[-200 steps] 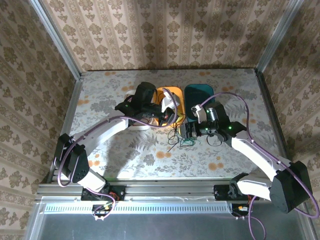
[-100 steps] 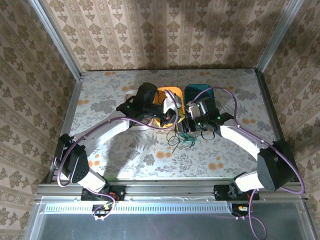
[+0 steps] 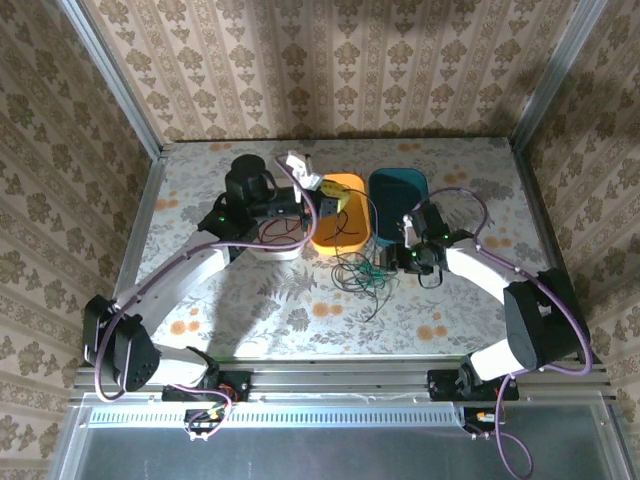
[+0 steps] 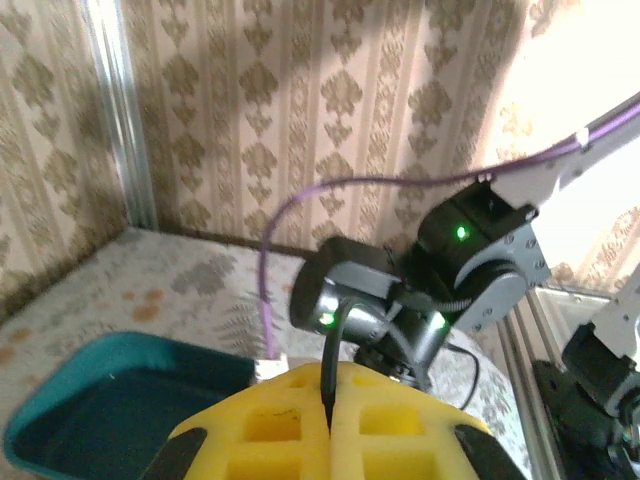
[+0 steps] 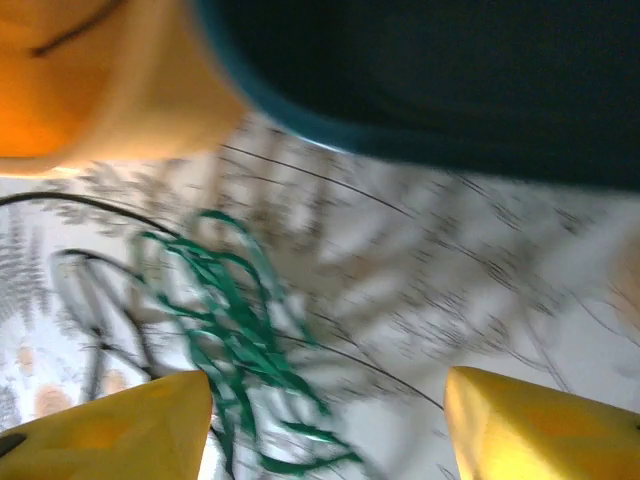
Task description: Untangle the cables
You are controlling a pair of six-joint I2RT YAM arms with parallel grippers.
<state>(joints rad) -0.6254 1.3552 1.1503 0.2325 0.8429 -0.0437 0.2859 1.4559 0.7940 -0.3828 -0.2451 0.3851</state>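
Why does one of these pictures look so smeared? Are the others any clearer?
Right wrist view: blurred throughout, green cable streaked, right fingers soft. Left wrist view: glare whitens the wallpaper at upper right; left fingers, shut on a black cable, look fuzzy. Top view: sharp, with shadows on the table.

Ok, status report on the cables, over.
Left tool shut on black cable. Right tool open above green cable. Orange bin and teal bin crowd the tangle.
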